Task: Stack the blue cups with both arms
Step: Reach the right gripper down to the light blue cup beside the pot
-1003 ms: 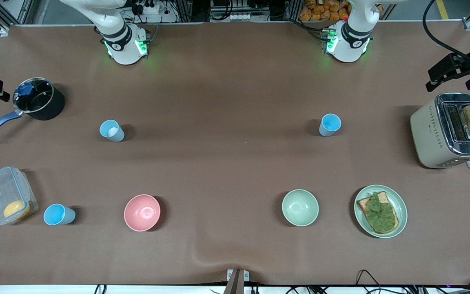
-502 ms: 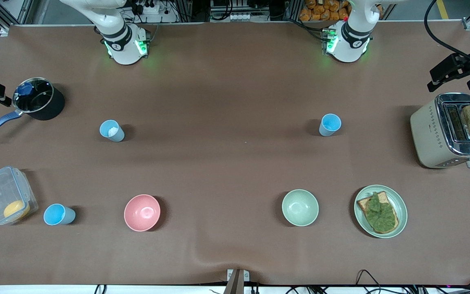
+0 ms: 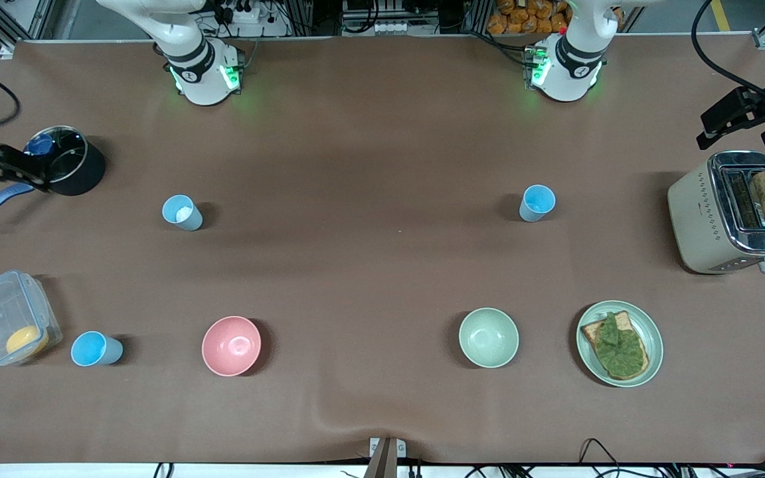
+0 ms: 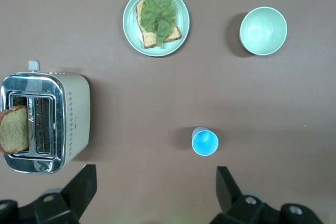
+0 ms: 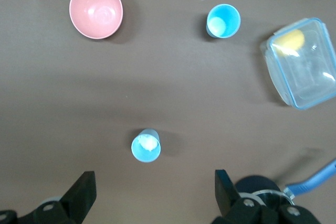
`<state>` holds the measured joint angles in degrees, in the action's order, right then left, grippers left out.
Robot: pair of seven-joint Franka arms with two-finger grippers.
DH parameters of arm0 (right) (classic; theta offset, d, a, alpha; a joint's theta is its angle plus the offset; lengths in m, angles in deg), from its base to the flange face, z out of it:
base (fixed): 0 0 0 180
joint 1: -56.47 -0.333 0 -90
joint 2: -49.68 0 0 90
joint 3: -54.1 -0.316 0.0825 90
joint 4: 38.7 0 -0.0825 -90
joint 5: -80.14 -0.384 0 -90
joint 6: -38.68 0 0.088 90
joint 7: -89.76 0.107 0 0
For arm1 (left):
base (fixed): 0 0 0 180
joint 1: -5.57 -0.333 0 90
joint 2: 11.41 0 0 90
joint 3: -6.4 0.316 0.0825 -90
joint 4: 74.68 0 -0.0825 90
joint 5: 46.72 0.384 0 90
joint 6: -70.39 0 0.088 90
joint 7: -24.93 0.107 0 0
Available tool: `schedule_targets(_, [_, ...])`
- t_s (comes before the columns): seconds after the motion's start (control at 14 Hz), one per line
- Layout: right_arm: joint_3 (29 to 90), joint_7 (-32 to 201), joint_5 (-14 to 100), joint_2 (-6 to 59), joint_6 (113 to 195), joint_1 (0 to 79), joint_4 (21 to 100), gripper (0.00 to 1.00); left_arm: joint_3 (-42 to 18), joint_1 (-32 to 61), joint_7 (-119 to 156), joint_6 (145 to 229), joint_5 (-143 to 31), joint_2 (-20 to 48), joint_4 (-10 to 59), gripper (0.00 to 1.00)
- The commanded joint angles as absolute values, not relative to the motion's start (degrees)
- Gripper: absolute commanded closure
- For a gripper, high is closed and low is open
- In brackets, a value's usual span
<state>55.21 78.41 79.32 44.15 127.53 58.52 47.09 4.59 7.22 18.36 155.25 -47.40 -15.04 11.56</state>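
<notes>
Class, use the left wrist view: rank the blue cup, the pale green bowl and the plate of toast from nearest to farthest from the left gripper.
The left gripper hangs open above the table.
1. Blue cup: almost beneath the fingers, at the left arm's end.
2. Plate of toast: nearer the front camera than the cup.
3. Pale green bowl: beside the plate; a little farther off than it.

On the bench sit a toaster, toast plate, green bowl, pink bowl, clear container and saucepan.
</notes>
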Motion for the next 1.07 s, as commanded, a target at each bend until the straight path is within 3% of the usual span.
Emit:
schedule_targets(0.0, [55.3,78.4,79.3,45.2,133.2,56.5,54.8,0.0,4.6,7.1,17.6,154.8,-47.9,-15.1,11.0,0.0])
schedule_targets(0.5, [55.2,84.1,79.2,47.4,146.6,54.1,74.6,0.0,4.4,7.1,17.9,154.7,-48.0,-15.5,10.9,0.0])
schedule_targets(0.86, [55.2,92.2,79.1,47.8,163.3,51.5,89.8,0.0,4.1,7.1,17.9,154.7,-48.8,-15.6,10.9,0.0])
schedule_targets(1.0, [55.2,97.3,79.1,48.4,164.3,50.6,92.5,0.0,4.5,7.1,18.3,154.7,-48.6,-15.6,10.9,0.0])
